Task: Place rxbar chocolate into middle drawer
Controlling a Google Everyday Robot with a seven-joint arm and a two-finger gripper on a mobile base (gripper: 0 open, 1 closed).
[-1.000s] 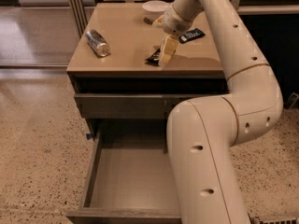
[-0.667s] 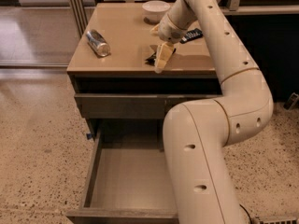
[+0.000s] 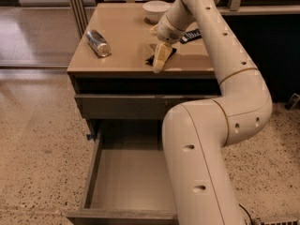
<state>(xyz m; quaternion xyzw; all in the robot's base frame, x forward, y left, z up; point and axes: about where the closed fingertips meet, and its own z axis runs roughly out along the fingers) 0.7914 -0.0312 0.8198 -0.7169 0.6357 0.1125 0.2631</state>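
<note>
While a silver can (image 3: 98,42) is lying on its side at the left of the cabinet top (image 3: 126,36), the middle drawer (image 3: 126,186) is standing pulled out low down, with a shut drawer front (image 3: 122,106) sitting above it. Further right, a white bowl (image 3: 156,8) is sitting at the back edge. The gripper (image 3: 158,67) is pointing down near the top's front edge, touching the rxbar chocolate (image 3: 150,60), which is lying on the cabinet top beneath it; the gripper is not clamping it. A flatter black wrapper (image 3: 190,35) is lying just beyond, partly hidden by the arm (image 3: 243,93)
</note>
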